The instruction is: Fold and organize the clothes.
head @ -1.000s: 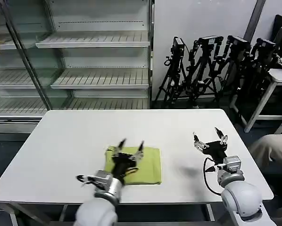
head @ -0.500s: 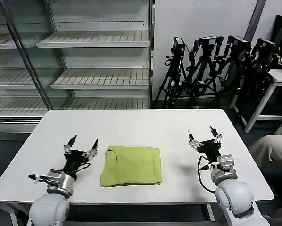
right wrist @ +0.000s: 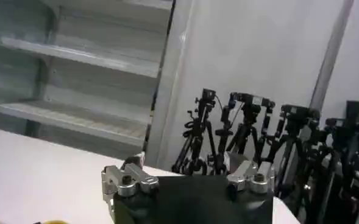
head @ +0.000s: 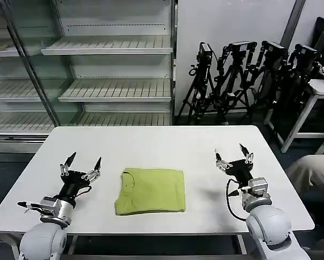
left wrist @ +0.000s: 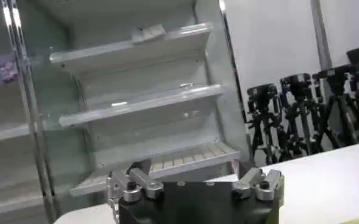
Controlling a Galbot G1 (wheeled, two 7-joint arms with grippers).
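lying folded on the table (head: 151, 143), t-shirt (head: 151, 190) between wide left pincer (head: 81, 168) and right pincer (head: 233, 156).

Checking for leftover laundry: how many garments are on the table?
1: a folded lime T-shirt lies on the white table near its front edge, between the open left pincer and open right pincer.

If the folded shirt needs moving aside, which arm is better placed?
Left, slightly. The left gripper hangs open nearer the folded shirt, level with its collar edge. The right gripper is open too, but farther off across bare table.
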